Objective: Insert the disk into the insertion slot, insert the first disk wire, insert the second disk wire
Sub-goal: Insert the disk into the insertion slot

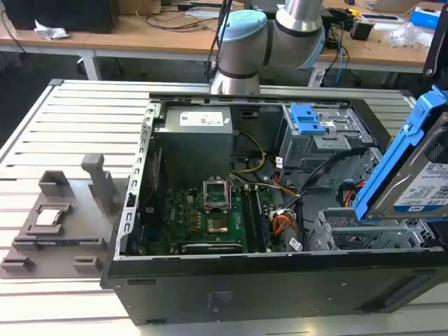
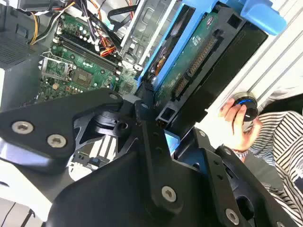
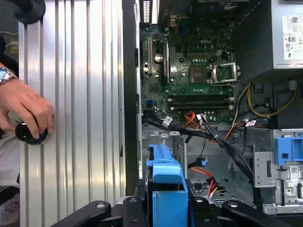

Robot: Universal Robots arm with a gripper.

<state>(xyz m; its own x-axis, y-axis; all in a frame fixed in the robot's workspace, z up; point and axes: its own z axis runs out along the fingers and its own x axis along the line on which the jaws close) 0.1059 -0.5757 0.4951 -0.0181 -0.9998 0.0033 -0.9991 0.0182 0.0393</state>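
Disk [image 1: 413,178] clamped in hand [image 2: 161,125], tilted, slot [image 1: 350,232] just below hand; not yet in, none of three steps looks done.

The label on the disk [image 1: 414,183] and the sticker on the power supply [image 1: 196,145] carry unreadable print

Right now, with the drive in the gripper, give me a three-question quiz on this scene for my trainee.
1. True or false: the disk lies flat inside the insertion slot.
2. What is the gripper shut on? A) a screwdriver B) the disk C) nothing
3. Fill in: in the first wrist view, the person's hand rests on a round black ____.
Key: 1 false, the disk is tilted and outside the slot. 2 B. 3 knob.
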